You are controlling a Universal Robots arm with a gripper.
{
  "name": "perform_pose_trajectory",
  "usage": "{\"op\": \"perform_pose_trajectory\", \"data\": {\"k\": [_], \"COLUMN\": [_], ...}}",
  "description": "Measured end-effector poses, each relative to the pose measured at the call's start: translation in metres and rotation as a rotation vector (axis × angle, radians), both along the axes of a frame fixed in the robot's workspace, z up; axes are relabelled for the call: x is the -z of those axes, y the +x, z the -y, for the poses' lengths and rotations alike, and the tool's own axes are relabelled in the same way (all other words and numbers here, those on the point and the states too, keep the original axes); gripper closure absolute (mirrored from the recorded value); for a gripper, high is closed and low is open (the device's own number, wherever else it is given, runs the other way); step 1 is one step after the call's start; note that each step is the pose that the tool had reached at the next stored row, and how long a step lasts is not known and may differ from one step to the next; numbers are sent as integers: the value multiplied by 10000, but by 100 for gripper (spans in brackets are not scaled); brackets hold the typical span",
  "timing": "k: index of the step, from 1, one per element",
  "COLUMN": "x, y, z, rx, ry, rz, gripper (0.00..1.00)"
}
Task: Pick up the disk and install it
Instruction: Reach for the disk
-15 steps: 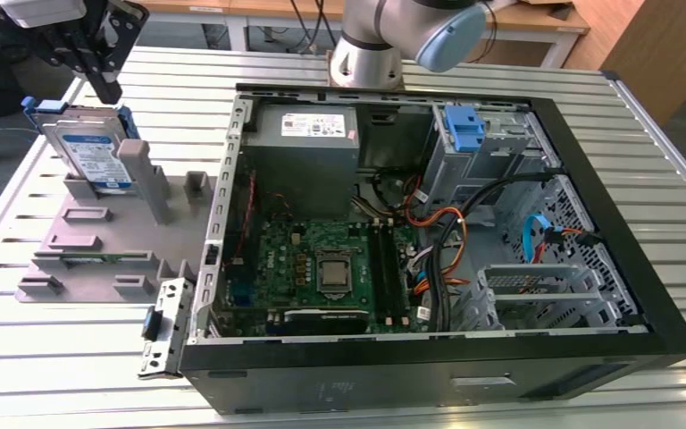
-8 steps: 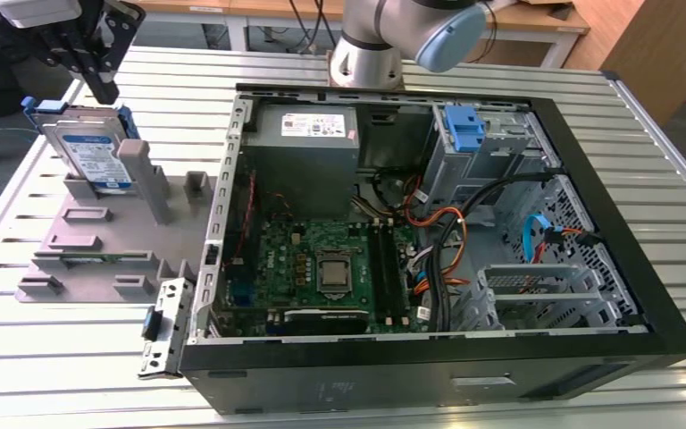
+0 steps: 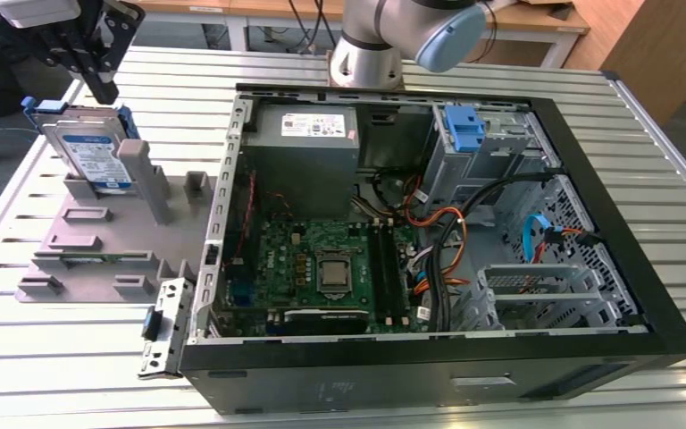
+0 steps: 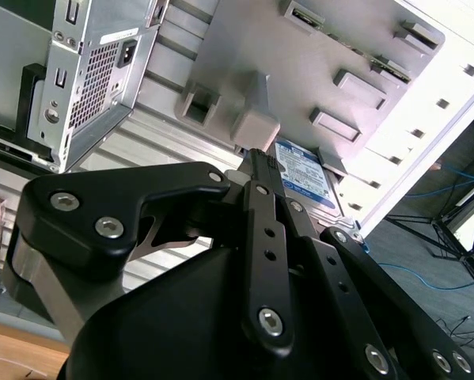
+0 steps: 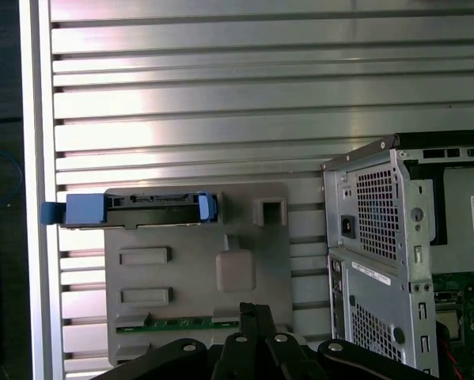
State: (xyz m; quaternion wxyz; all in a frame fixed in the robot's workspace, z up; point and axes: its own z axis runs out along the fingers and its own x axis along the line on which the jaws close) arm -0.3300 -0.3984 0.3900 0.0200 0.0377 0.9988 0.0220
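Ribbed aluminium table (image 3: 69,393) carries everything. A grey holder (image 3: 140,241) sits at the exterior view's left, and an open black case (image 3: 665,331) lies on its side filling the middle and right. Laid that way, the case likely gives access from above to its board, its cables and the metal bays beside the blue latch (image 3: 464,130).

The disk (image 3: 90,152) is in the upper left of the exterior view. It stands on edge in a slot at the far end of the holder and leans back a little. That pose seems meant to leave its upper edge free for a grasp from above, with the slot keeping it from sliding.

The gripper (image 3: 103,89) hangs just above the disk, apart from it. Its fingertips are drawn together and hold nothing. The first wrist view looks straight down past the gripper (image 5: 254,310) onto the holder (image 5: 181,269).

The disk is a flat silver rectangle with a white-and-blue label, clearest in the second wrist view (image 4: 304,178). A blue plastic carrier frames it. In the first wrist view the disk (image 5: 153,210) shows edge-on as a dark strip with blue tabs at both ends.
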Motion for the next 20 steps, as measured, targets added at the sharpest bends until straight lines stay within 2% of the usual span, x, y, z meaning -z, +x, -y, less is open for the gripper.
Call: {"op": "perform_pose_trajectory", "data": {"k": [20], "x": [0], "y": [-27], "z": [0], "rx": [1], "ry": [1], "rz": [0], "gripper": [89]}}
